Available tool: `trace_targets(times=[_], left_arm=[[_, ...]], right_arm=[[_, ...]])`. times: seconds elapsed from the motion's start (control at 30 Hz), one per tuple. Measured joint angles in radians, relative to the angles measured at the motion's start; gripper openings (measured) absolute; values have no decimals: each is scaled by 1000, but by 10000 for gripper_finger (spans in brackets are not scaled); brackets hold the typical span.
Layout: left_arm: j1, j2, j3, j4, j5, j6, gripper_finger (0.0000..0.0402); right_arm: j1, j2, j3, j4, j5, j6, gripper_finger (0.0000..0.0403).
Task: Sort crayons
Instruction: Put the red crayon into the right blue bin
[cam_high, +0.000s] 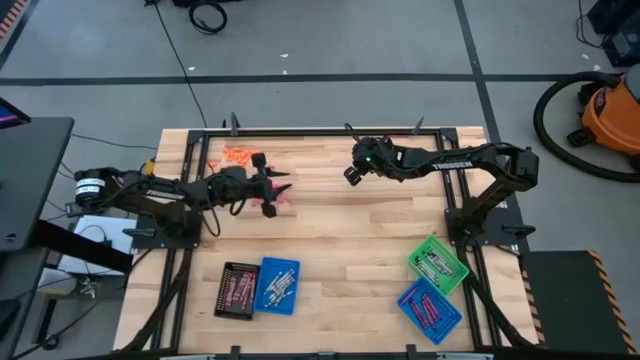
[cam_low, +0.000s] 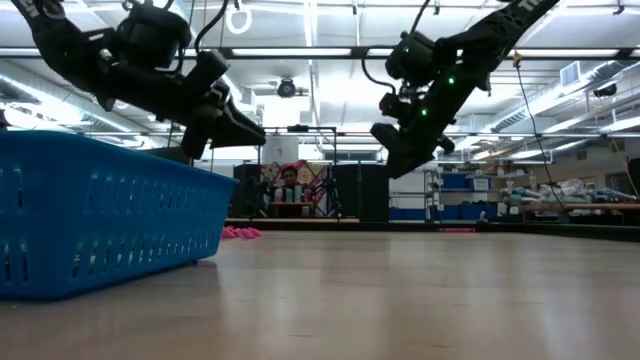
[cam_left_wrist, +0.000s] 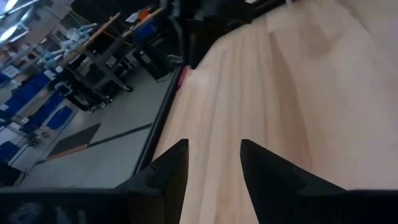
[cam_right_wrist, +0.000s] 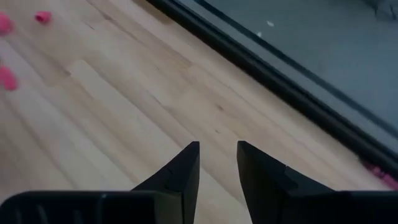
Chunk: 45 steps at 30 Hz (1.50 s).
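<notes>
Red-pink crayons (cam_high: 270, 206) lie loose on the wooden table, just toward the near side of my left gripper (cam_high: 283, 184). This gripper hovers open with nothing between its fingers (cam_left_wrist: 214, 147). Orange crayons (cam_high: 240, 155) lie near the table's far left corner. My right gripper (cam_high: 352, 176) hangs open above the far middle of the table, tilted down, also empty (cam_right_wrist: 217, 147). A few pink crayons (cam_right_wrist: 6, 78) show blurred in the right wrist view, away from its fingers. In the low view both grippers (cam_low: 250, 130) (cam_low: 390, 152) are well above the tabletop.
Near the front left stand a black tray (cam_high: 237, 290) and a blue tray (cam_high: 277, 285), both holding crayons. At the front right stand a green tray (cam_high: 438, 263) and another blue tray (cam_high: 430, 308). A black frame rail (cam_high: 320, 131) runs along the far edge.
</notes>
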Motion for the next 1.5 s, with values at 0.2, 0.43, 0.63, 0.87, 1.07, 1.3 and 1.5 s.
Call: trace_targets(times=[0.2, 0.43, 0.63, 0.87, 1.07, 1.3, 1.5], left_arm=[[77, -22, -95, 163, 104, -40, 155], [135, -122, -164, 258, 114, -112, 155], [219, -154, -175, 220, 235, -204, 155], [343, -154, -175, 210, 393, -346, 155], [379, -154, -175, 176, 397, -385, 155], [366, -154, -175, 177, 401, -390, 155], [365, -154, -175, 191, 401, -398, 155]], right_arm=[[-42, 91, 37, -20, -69, 42, 115], [-76, 216, 170, -106, -55, 44, 115], [-109, 297, 311, -227, -85, 64, 115], [-162, 414, 477, -418, -83, 135, 115], [-217, 450, 550, -520, -123, 136, 115], [-260, 435, 564, -554, -182, 194, 115], [-285, 448, 652, -662, -219, 259, 115]])
